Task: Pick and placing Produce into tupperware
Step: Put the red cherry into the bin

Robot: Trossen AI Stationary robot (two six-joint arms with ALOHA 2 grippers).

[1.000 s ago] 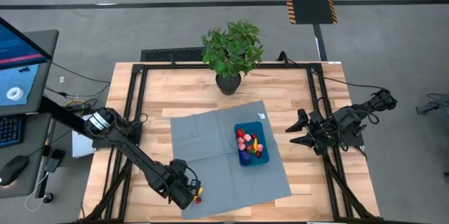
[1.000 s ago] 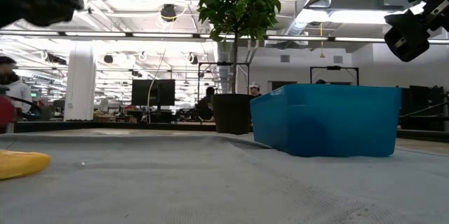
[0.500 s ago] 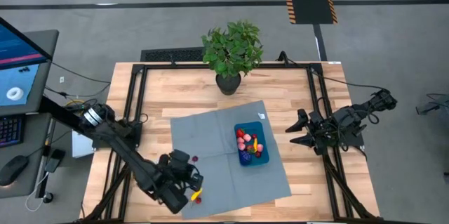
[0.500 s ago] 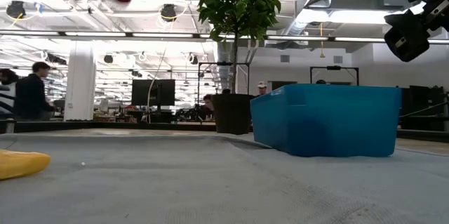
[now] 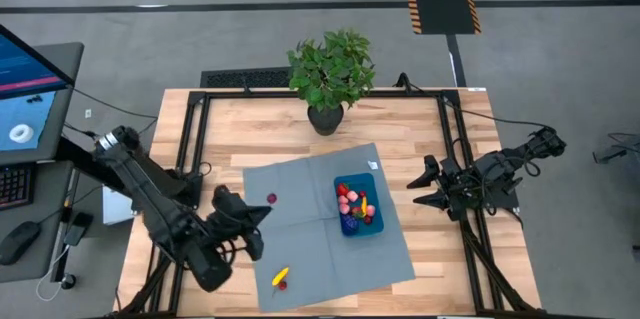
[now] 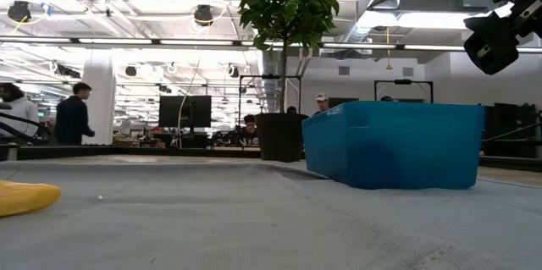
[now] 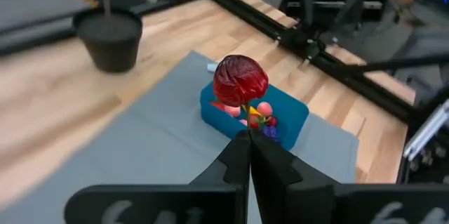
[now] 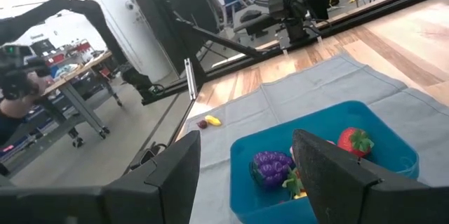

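From above, we are seeing the left gripper (image 5: 262,207) over the grey cloth mat (image 5: 300,244), clear of the glossy blue tupperware (image 5: 357,185); a second ago it was by the yellow piece (image 5: 281,277). In the left wrist view its fingers are pinching a wrinkled dark-red fruit (image 7: 240,81). The right gripper (image 5: 422,184) is idling, fingers spread.

Tupperware (image 5: 359,206) on the mat's (image 5: 300,234) right half, produce inside it, potted plant (image 5: 331,74) behind the mat, two produce pieces (image 5: 281,277) near the mat's front edge, left of the tupperware
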